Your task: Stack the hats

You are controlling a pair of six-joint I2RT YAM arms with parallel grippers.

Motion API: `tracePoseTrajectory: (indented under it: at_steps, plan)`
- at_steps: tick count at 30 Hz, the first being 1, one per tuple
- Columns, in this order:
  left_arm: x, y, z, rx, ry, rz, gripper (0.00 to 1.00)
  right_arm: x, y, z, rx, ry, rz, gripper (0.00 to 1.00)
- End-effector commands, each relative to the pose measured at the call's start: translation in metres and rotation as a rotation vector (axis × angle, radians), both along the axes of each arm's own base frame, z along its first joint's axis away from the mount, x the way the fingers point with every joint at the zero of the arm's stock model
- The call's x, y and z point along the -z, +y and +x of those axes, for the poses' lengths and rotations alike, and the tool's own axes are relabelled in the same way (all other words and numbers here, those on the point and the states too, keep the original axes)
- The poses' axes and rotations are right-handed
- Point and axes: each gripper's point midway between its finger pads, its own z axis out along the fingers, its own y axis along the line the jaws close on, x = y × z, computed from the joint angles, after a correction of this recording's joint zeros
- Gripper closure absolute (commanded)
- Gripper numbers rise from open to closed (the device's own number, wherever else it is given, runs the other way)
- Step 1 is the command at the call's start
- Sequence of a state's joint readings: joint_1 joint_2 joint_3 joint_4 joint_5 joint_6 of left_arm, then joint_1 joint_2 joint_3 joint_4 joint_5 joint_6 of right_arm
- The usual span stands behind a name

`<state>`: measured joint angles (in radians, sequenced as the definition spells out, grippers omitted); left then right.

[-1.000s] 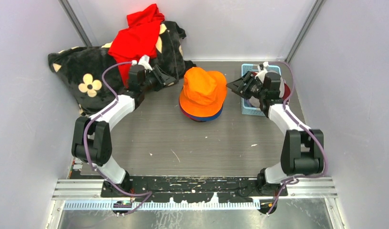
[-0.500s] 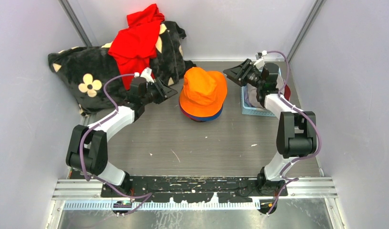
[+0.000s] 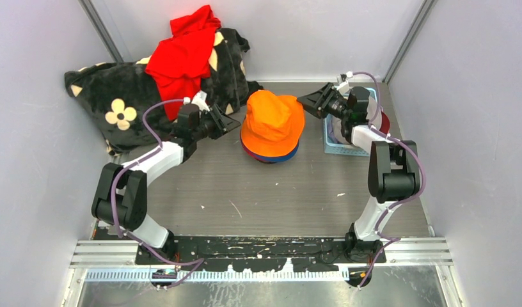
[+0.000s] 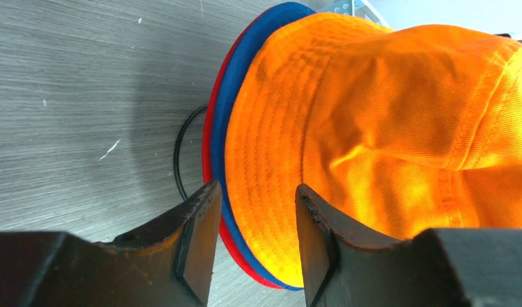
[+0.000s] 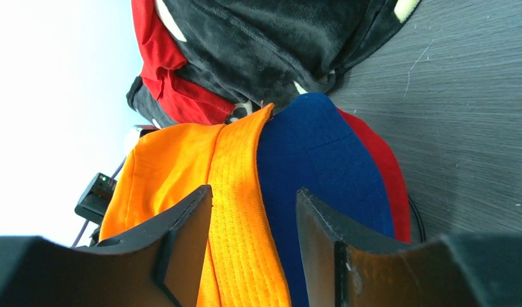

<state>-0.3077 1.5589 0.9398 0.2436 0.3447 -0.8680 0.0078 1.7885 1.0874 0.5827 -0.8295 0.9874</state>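
Observation:
An orange hat [image 3: 272, 120] sits on top of a blue hat [image 3: 271, 157] and a red hat [image 4: 209, 137] in the middle of the table. My left gripper [image 3: 228, 120] hangs open just left of the pile. In its wrist view the orange hat's [image 4: 373, 115] brim and the blue hat's [image 4: 228, 115] brim show between the fingers [image 4: 197, 236]. My right gripper [image 3: 311, 102] is open at the pile's back right, with the orange hat [image 5: 175, 166] and blue hat [image 5: 316, 153] ahead of its fingers [image 5: 188, 243]. A maroon hat [image 3: 385, 121] peeks out behind the right arm.
A blue basket [image 3: 340, 148] stands at the right under the right forearm. A black blanket with cream flowers [image 3: 111, 96] and a bright red garment [image 3: 185, 48] lie at the back left. A thin black cable loop [image 4: 179, 150] pokes out under the pile.
The left gripper has moved nearer to the pile's left side. The right arm has swung back and left from over the basket, and its jaws have narrowed a little.

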Motion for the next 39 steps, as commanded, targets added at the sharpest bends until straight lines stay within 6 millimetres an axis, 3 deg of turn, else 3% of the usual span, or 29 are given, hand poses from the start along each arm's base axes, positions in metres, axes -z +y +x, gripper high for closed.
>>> tracePoseTrajectory:
  at_steps: [1,7,12,14,22,31,39]
  plan:
    - [-0.022,-0.008,0.007,0.023,-0.074,-0.037,0.53,-0.027,0.012,-0.001,-0.058,-0.103,0.020,0.46]
    - [-0.019,-0.011,0.008,0.032,-0.072,-0.042,0.53,-0.022,0.020,-0.005,-0.086,-0.093,0.039,0.59]
    - [-0.014,-0.018,0.011,0.046,-0.062,-0.055,0.53,-0.017,0.019,-0.010,-0.075,-0.078,0.042,0.92]
    - [-0.013,-0.022,0.012,0.052,-0.062,-0.059,0.53,-0.010,0.018,-0.013,-0.061,-0.060,0.036,0.98]
    - [-0.007,-0.033,0.011,0.072,-0.055,-0.060,0.53,0.033,0.011,-0.029,-0.017,0.037,-0.032,0.99]
    - [-0.006,-0.039,0.012,0.076,-0.056,-0.066,0.53,0.034,0.012,-0.034,-0.025,0.033,-0.034,0.99]
    - [0.001,-0.050,0.009,0.099,-0.047,-0.066,0.53,0.061,0.009,-0.042,-0.012,0.098,-0.066,0.99]
